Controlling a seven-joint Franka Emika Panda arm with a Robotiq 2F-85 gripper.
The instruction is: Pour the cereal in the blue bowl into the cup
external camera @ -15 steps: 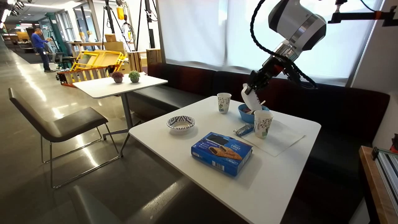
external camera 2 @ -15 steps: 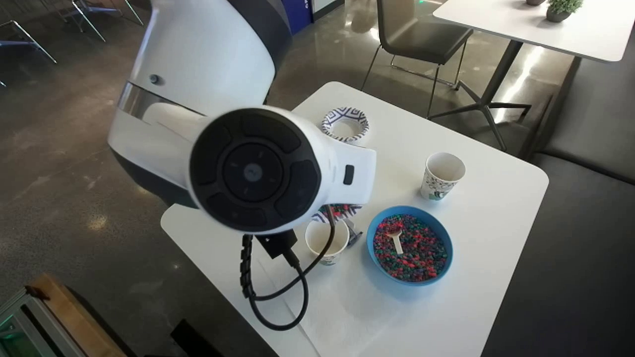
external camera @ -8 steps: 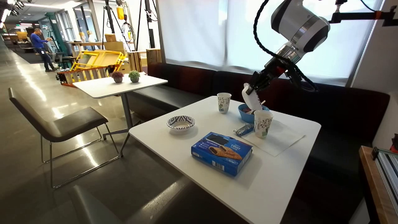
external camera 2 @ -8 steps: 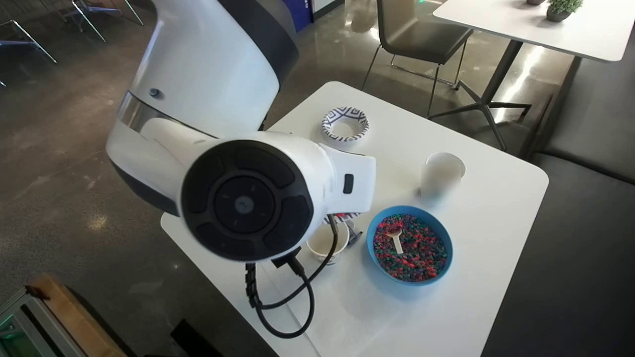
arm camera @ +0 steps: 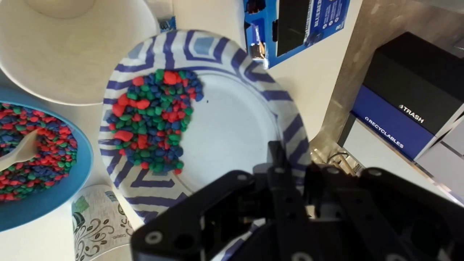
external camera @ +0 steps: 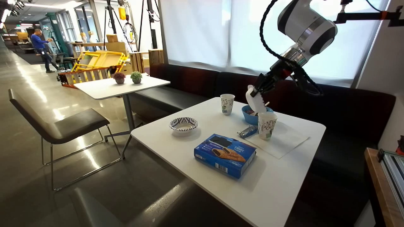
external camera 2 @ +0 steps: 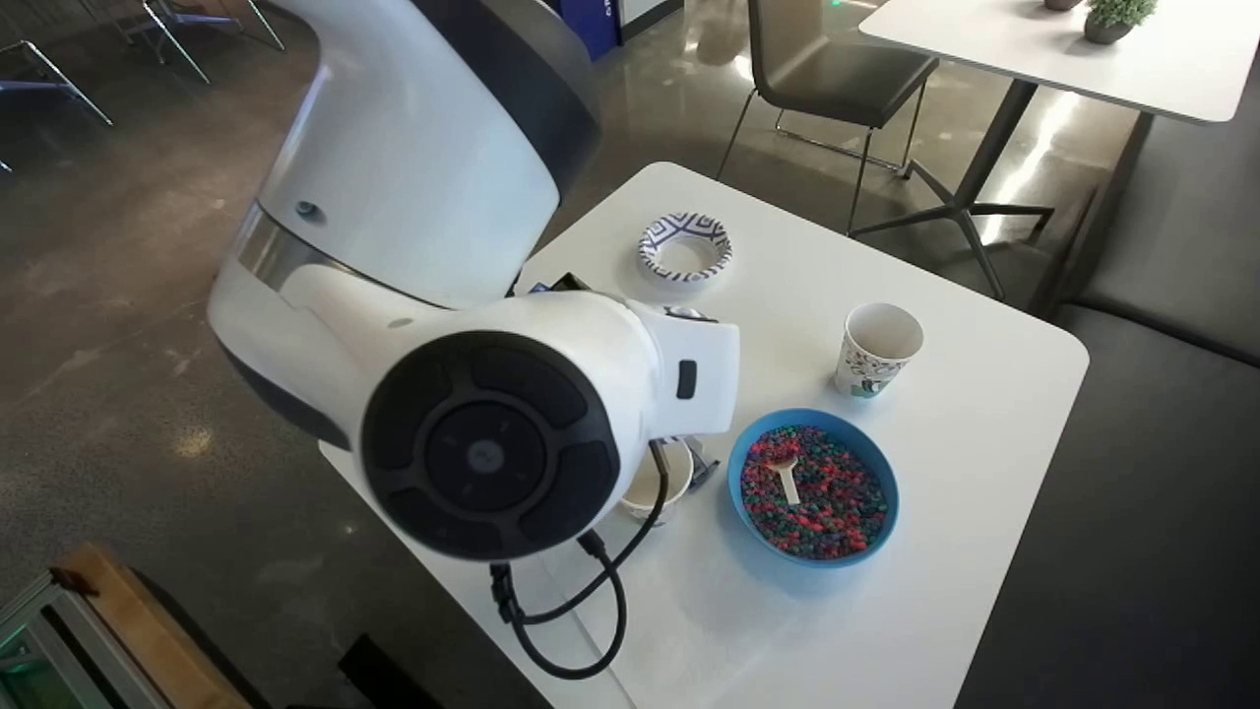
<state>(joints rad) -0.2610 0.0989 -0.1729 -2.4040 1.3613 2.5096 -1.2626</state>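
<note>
My gripper is shut on the rim of a patterned paper bowl with red, green and blue cereal in it. The cereal is heaped at the side away from my fingers. In an exterior view this bowl is steeply tilted, its low edge beside the rim of the near cup. The cup's opening shows in the wrist view, with no cereal visible inside. The blue bowl stands behind the cup, holding cereal and a spoon; it shows in the wrist view. The arm hides the held bowl in an exterior view.
Another cup stands beyond the blue bowl. A second patterned bowl is across the table. A flat blue box lies near the table edge, and a wrapped snack lies beside the near cup on a paper sheet.
The arm has shifted, moving slightly right in an exterior view and lower in an exterior view, covering more of the near cup. The held bowl stays tilted in nearly the same place.
</note>
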